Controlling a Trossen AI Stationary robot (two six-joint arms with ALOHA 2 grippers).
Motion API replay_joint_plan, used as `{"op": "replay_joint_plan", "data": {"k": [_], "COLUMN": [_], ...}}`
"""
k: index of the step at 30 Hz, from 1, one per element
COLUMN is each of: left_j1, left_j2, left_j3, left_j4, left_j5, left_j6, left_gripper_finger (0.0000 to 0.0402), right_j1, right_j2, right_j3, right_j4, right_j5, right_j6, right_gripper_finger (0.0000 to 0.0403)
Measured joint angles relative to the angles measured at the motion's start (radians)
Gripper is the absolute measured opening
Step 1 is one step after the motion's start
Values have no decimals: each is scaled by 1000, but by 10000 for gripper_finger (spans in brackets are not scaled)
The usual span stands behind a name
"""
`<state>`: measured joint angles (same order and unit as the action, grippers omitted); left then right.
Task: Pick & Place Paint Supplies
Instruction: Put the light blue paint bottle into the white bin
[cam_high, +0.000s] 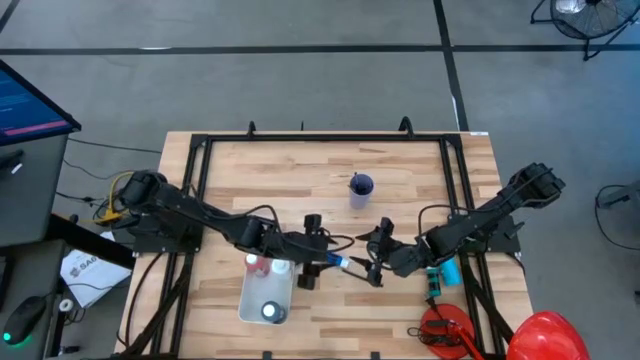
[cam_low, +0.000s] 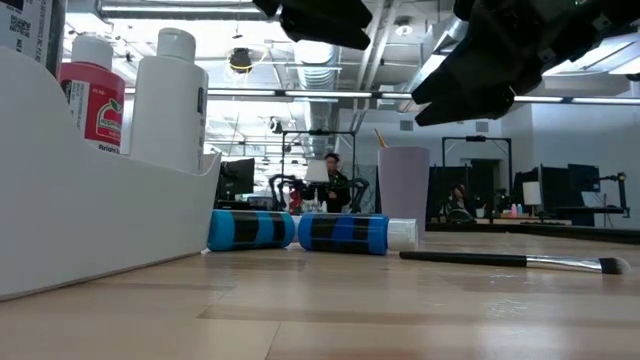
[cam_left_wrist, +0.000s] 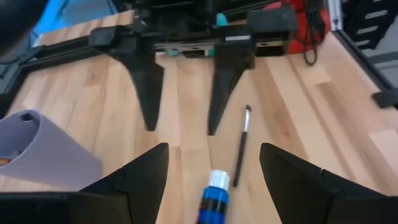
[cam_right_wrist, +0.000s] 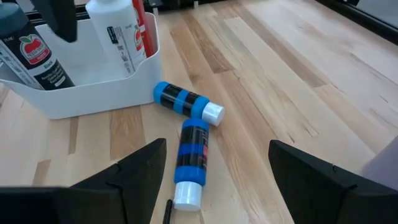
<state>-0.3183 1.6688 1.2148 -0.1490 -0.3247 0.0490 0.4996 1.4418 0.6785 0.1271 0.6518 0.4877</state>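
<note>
The left pincer (cam_high: 322, 262) and right pincer (cam_high: 372, 262) are hovering with fingers spread, facing each other above mid-table (cam_high: 300, 170), pinching nothing. Between them, two blue paint bottles (cam_right_wrist: 190, 158) are lying on their sides, nearly touching at an angle, white caps pointing away from the white bin (cam_right_wrist: 93, 87). A dark-handled brush (cam_left_wrist: 241, 146) is lying flat just beside one bottle, roughly parallel. The bin is holding upright red and white bottles (cam_low: 165, 95). A lilac cup (cam_high: 361, 188) is standing farther back.
</note>
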Motion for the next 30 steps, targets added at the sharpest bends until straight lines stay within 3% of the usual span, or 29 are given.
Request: {"op": "replay_joint_plan", "data": {"k": [4,7,16,30], "left_j1": [14,23,81,110], "left_j2": [0,0,0,0], "left_j3": [0,0,0,-1], "left_j4": [-1,-8,-98,-103], "left_j5": [-54,-31,313,325], "left_j6": [25,41,-83,-80], "left_gripper_finger": [246,246,246,246], "right_j1": [4,6,10,8], "right_j2": [0,0,0,0], "right_j3": [0,0,1,1], "right_j4": [2,4,-32,-158], "right_j5": [0,-2,-55,-78], "right_j6": [0,15,76,168], "right_gripper_finger": [276,276,276,276]}}
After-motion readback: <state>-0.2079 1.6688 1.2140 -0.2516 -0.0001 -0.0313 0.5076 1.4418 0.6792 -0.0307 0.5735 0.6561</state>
